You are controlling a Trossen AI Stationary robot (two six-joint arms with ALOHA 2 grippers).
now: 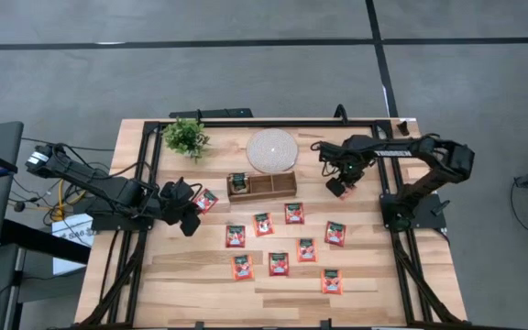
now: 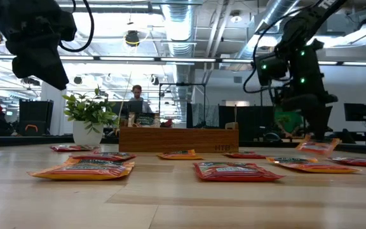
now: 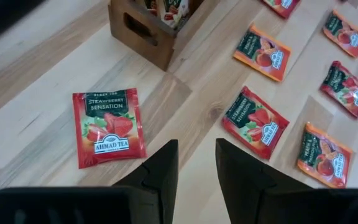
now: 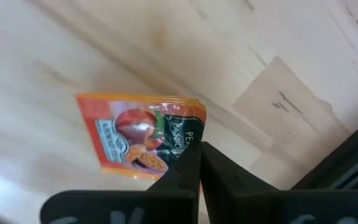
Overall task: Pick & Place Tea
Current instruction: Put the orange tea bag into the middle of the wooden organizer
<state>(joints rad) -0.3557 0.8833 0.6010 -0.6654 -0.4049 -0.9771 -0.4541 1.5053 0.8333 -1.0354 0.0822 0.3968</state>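
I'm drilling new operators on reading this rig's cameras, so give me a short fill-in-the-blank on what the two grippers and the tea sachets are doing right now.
1. The right gripper is shut on an ____ sachet.
2. The left gripper hovers with its fingers ____, holding nothing.
3. The sachet nearest the left gripper, the strawberry sachet, lies ____ on the table.
4. The wooden tray sits just in front of the round white ____.

Missing words: orange; open; flat; disc
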